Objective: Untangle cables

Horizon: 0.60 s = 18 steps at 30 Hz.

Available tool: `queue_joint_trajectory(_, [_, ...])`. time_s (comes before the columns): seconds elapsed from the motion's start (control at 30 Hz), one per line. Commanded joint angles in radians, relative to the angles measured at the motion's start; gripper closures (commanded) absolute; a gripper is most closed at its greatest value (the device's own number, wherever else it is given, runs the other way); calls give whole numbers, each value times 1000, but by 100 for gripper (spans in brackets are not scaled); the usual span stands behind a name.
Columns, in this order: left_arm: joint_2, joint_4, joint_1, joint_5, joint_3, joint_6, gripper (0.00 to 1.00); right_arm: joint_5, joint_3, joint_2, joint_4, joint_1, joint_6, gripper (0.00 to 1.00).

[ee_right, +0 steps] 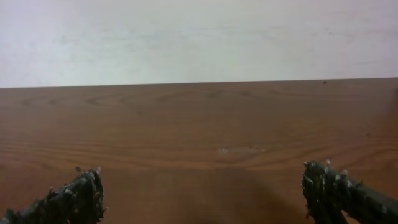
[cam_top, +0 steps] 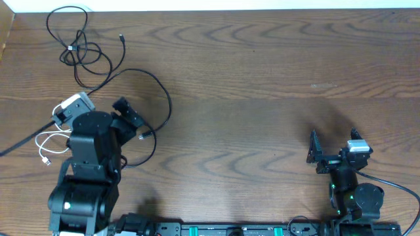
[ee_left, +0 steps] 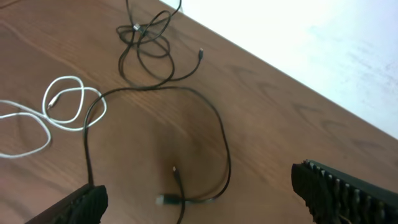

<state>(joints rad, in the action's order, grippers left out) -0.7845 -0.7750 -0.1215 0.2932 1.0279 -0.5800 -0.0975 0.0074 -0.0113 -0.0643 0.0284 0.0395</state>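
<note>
While lying slack on the left of the counter (cam_top: 262, 78), black cables (cam_top: 71, 48) and white cable (ee_left: 65, 78): light, limp, probably slippery. Best to pinch near a plug end. Spread and empty: left claw (ee_left: 202, 196), right claw (ee_right: 199, 186).

Overhead camera: high up, looking straight down on the wooden surface (cam_top: 262, 78), full width in frame, far edge at the top.

Left wrist camera: rides just behind the left pincer (cam_top: 129, 117), well above the wood, tilted down and forward toward the far edge. Its fingertips (ee_left: 93, 200) sit in the bottom corners. With overhead it shares the looped black cable (ee_left: 221, 134), the white cable (ee_left: 68, 102) and the bunched black cable (ee_left: 146, 43).

Right wrist camera: behind the right pincer (cam_top: 333, 143), low, nearly level, facing across the wood to the white wall (ee_right: 199, 37). It shares the wood grain, the pale scuff mark and the far edge with overhead.
</note>
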Motion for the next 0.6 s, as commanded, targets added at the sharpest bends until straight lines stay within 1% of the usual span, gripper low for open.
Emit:
queue_joint_trajectory(0.0, [92,-9,-4,10,-70,-1,1,10,-2,6,-4,-8,-19,1])
queue_joint_trajectory(0.17, [286,44,2,-12,-199,2,1,9,-2,6,-4,-8,-19,1])
queue_joint_trajectory(0.27, [420,71,8,-85,-287,67,1,9,-2,6,-4,-8,-19,1])
queue_joint_trajectory(0.3, [472,89,11,-103,-327,87,1,9,-2,6,-4,-8,-19,1])
queue_joint_trajectory(0.43, [629,179,16,-106,-465,90,1,10,-2,6,-4,-8,-19,1])
queue_joint_trajectory(0.57, [734,270,16,-141,-585,130,1,9,-2,6,-4,-8,-19,1])
